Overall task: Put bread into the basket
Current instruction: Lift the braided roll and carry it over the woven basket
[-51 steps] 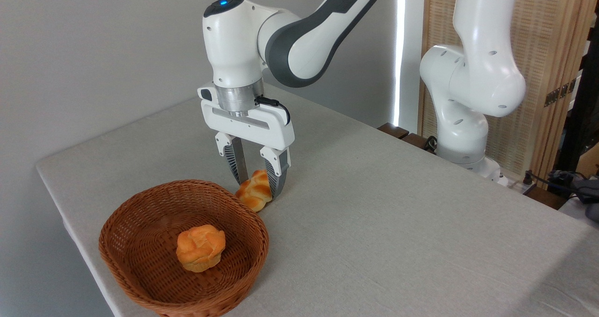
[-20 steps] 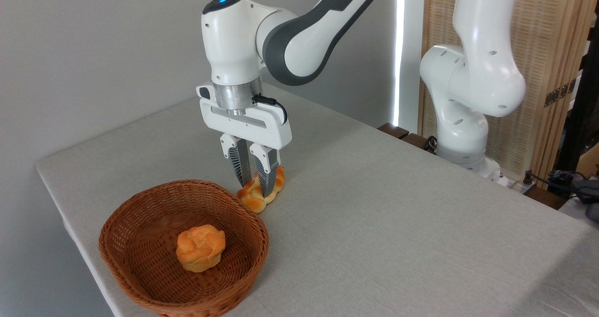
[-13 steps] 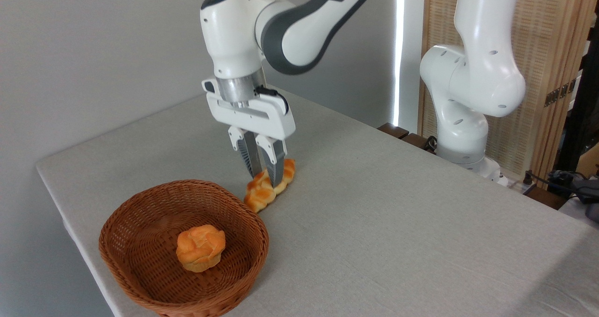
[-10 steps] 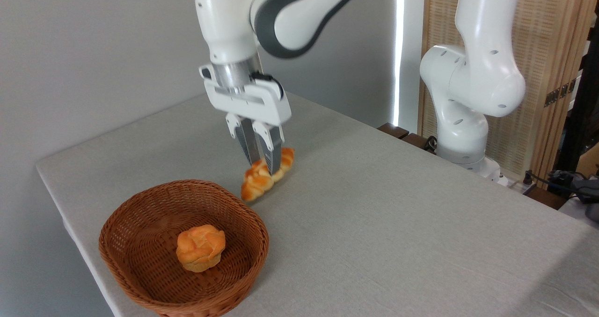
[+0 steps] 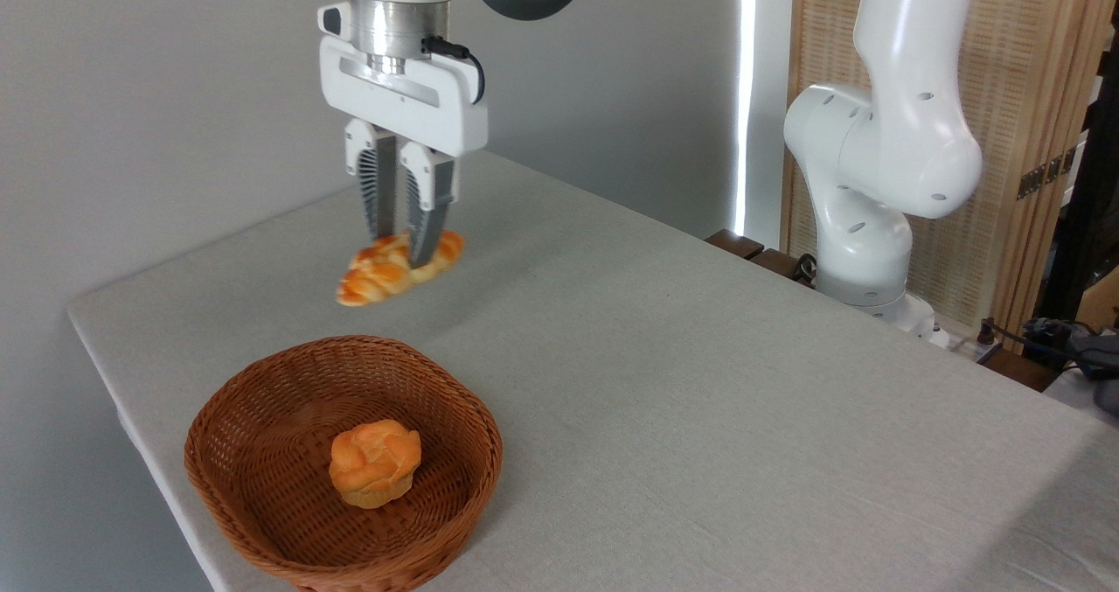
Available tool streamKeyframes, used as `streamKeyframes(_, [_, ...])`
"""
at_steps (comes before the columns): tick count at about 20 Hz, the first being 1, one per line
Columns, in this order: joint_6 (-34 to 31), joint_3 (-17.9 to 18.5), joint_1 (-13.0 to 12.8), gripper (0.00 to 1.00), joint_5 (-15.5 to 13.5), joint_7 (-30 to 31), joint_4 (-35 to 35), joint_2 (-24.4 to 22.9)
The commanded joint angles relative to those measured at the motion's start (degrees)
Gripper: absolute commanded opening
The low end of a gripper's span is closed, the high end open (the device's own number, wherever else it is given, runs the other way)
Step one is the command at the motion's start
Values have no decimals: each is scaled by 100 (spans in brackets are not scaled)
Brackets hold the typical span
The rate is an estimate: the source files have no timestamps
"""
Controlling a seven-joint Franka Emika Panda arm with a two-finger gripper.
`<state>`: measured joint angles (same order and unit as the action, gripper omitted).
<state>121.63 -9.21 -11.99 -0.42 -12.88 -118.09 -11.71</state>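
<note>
I have the claw [image 5: 400, 247] pinched onto the bread [image 5: 398, 268], fingers pointing straight down and gripping the braided loaf around its middle, so its tapered left end droops slightly. I see the loaf hanging in the air, well clear of the table [image 5: 699, 382] and above and behind the basket [image 5: 262, 452]. A round bun [image 5: 374, 463] sits inside the basket.

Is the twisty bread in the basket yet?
Not yet. The bread hangs in the air, pinched by the tool, above the table behind the basket.
</note>
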Motion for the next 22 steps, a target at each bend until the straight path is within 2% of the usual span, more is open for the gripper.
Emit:
streamKeyframes(1, [772,51,136,54,-37,-127,40,194])
streamKeyframes(8, [2135,262,153,57,-10,-127,40,748])
streamKeyframes(11, [2417,516,180,58,340,-127,40,942])
streamKeyframes(13, [2575,552,189,63,403,-127,40,1038])
streamKeyframes(14, [2645,569,189,65,420,-127,40,1100])
streamKeyframes(15, [2655,621,189,87,420,-127,49,1153])
streamKeyframes(16, [2655,631,189,100,420,-119,49,1188])
streamKeyframes(22, [2646,631,189,100,429,-119,40,1293])
